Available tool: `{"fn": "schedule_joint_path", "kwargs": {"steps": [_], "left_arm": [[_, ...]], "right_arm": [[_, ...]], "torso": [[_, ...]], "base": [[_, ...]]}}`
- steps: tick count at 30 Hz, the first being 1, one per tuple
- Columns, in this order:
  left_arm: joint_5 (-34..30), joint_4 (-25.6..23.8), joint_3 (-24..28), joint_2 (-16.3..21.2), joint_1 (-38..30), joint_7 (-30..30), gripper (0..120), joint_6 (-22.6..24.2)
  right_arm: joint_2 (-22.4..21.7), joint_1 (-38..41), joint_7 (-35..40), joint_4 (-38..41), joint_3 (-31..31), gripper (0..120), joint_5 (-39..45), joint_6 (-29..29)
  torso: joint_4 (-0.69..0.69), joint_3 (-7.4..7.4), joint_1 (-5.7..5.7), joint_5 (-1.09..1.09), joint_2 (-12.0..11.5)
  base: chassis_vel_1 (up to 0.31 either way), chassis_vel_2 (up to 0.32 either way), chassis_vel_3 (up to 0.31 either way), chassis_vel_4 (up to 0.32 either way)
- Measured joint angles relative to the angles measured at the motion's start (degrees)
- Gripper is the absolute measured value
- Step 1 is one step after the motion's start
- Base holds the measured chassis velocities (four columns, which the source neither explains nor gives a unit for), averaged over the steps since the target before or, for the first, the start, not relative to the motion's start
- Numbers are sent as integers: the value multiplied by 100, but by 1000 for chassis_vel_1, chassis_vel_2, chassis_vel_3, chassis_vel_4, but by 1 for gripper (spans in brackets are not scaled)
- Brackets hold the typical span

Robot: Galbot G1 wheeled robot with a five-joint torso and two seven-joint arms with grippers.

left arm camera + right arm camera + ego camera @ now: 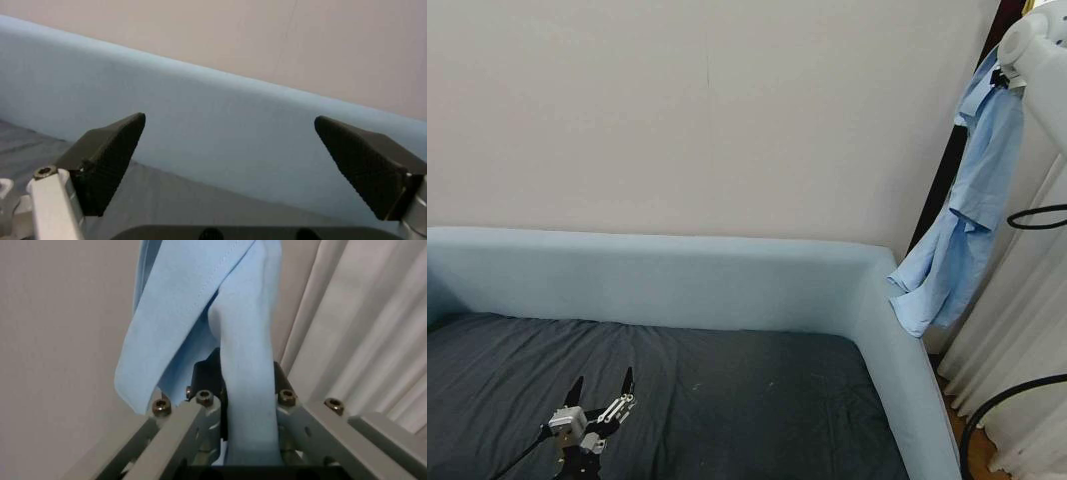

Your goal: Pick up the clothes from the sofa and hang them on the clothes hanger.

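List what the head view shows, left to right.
Open left gripper → pale blue padded sofa armrest → light blue shirt held by right gripper → white pleated curtain.

Home setting, looks like a living room. Long sofa (727, 280) with a pale blue padded back and side arm and a dark grey seat cushion (727, 390), pushed against a plain beige wall (707, 110). White pleated curtains (1027, 330) hang at the right beside the sofa arm. Blue shirt (972, 200) hangs there in front of the curtains. Household furnishings throughout.
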Motion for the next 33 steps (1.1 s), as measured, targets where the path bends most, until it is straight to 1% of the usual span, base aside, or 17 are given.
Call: {"fn": "schedule_joint_path", "kwargs": {"steps": [2, 4, 8, 14, 19, 25, 30, 33], "left_arm": [[2, 23, 0, 11, 16, 0, 100, -30], [-4, 37, -6, 46, 22, 0, 100, -53], [-29, 24, -14, 89, 8, 0, 100, -56], [-34, -38, -16, 108, 32, 0, 100, -56], [-8, -89, -25, 47, 134, -1, 100, -94], [15, -155, -61, 12, 179, -2, 100, -98], [67, -195, -78, -38, 237, -1, 100, -117], [81, -235, -91, -76, 269, 0, 100, -119]], "right_arm": [[10, -61, -12, -11, 198, 7, -94, 83], [-20, -111, 8, 30, 299, 7, -107, 123], [-45, -114, 29, -16, 358, 7, -95, 162], [-39, -94, 24, -119, 406, 7, -82, 214], [-21, -133, 135, -157, 527, 7, 50, 220], [-101, -213, 354, -52, 614, 7, 444, 162], [-142, -255, 434, 66, 597, 7, 569, 87], [-109, -241, 366, 20, 583, 7, 503, 85]], "torso": [[-2, -1, 0, 1, 0], [0, 0, 0, 3, 0], [1, 0, 0, 0, 0], [0, 0, 0, 2, 0], [3, -1, 0, 1, 0], [0, 0, 0, 1, 0], [-1, -1, 0, 2, 0], [0, -1, 0, 2, 0]], "base": [[0, 0, 0, 0], [0, 0, 0, 0], [0, 0, 0, 0], [0, 0, 0, 0], [0, 0, 0, 0], [0, 0, 0, 0], [0, 0, 0, 0], [0, 0, 0, 0]]}}
